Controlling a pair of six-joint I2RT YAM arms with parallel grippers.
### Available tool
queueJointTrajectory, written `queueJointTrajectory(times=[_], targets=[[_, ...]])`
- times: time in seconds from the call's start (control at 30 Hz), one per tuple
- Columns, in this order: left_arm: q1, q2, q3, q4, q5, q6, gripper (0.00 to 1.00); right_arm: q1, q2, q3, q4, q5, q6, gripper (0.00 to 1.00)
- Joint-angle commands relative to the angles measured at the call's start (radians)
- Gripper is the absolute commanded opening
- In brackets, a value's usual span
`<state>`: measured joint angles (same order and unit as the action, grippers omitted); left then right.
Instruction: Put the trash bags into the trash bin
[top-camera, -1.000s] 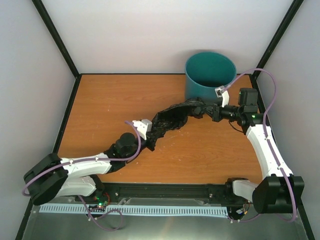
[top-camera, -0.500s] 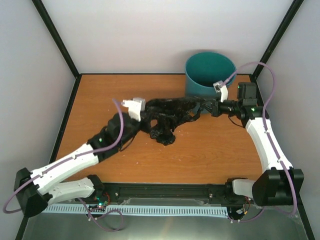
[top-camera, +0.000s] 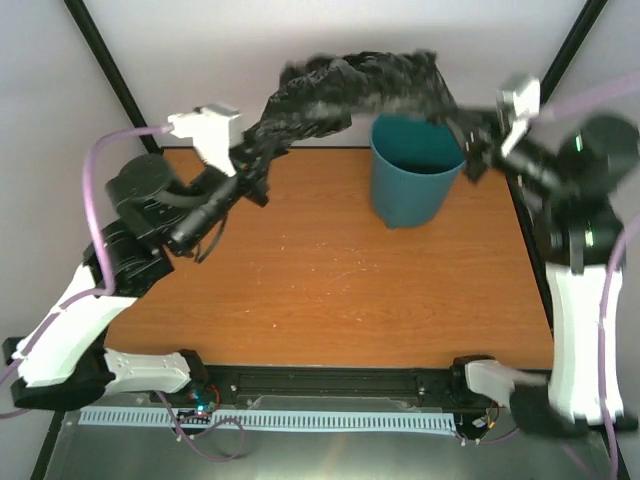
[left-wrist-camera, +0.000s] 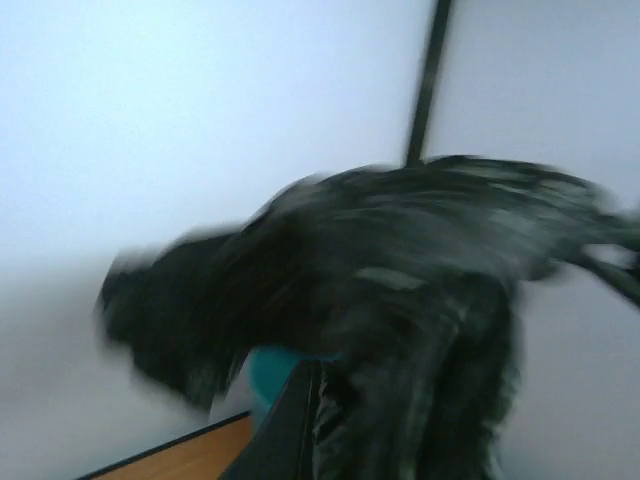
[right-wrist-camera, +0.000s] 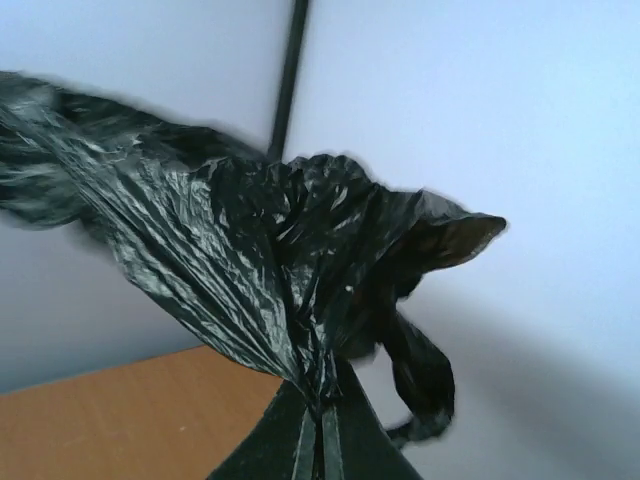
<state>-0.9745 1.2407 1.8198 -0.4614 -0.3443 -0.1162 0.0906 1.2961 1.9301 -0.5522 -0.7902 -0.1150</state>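
Where the left wrist blurs, overhead shows left gripper (top-camera: 252, 168) and right gripper (top-camera: 468, 137) clamping the trash bag (top-camera: 350, 85).

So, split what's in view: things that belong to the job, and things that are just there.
Belongs to the job:
- trash bag, held up in the air
- trash bin, standing upright on the table
- left gripper and right gripper, each pinching one end of the bag

Just there:
- table
- purple cable
- black frame post
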Motion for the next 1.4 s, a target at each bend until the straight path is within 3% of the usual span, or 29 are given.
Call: queueJointTrajectory(times=[0.0, 0.1, 0.17, 0.3, 0.43, 0.57, 0.73, 0.93, 1.03, 1.17, 1.27, 1.3, 1.37], targets=[[0.000, 0.031, -0.316, -0.272, -0.119, -0.087, 0.01, 0.067, -0.198, -0.555, 0.069, 0.123, -0.034, 0.03], [-0.005, 0.124, -0.562, -0.431, 0.031, -0.268, 0.01, 0.204, -0.095, -0.770, -0.184, 0.259, -0.280, 0.03], [-0.034, 0.114, -0.649, -0.436, 0.130, -0.281, 0.01, 0.210, -0.130, -0.818, -0.316, 0.106, -0.360, 0.03], [-0.065, -0.006, -0.633, -0.428, 0.128, -0.275, 0.01, 0.212, -0.429, -0.838, -0.314, -0.072, -0.421, 0.03], [-0.063, -0.110, -0.588, -0.372, 0.102, -0.268, 0.01, 0.211, -0.373, -0.698, -0.456, -0.191, -0.423, 0.03], [-0.062, -0.150, -0.579, -0.360, 0.043, -0.297, 0.01, 0.210, -0.385, -0.746, -0.371, -0.222, -0.316, 0.03], [-0.050, -0.138, -0.596, -0.392, -0.042, -0.361, 0.00, 0.210, -0.365, -0.774, -0.266, -0.119, -0.218, 0.03], [0.153, -0.087, -0.685, -0.211, 0.077, -0.314, 0.01, 0.210, -0.221, -0.794, -0.045, 0.145, -0.017, 0.03], [0.299, 0.057, -0.499, -0.228, 0.129, -0.247, 0.01, 0.208, -0.004, -0.588, -0.063, 0.210, -0.029, 0.03], [0.320, 0.246, 0.132, -0.480, 0.056, -0.160, 0.01, 0.186, 0.273, 0.027, -0.292, 0.183, -0.065, 0.03], [0.283, 0.280, 0.550, -0.512, 0.100, -0.074, 0.01, 0.174, 0.344, 0.461, -0.387, 0.142, -0.053, 0.03], [0.250, 0.250, 0.599, -0.464, 0.136, -0.037, 0.01, 0.174, 0.313, 0.533, -0.368, 0.136, -0.058, 0.03], [0.233, 0.120, 0.477, -0.295, 0.233, 0.007, 0.01, 0.174, 0.197, 0.493, -0.257, 0.133, -0.066, 0.03]])
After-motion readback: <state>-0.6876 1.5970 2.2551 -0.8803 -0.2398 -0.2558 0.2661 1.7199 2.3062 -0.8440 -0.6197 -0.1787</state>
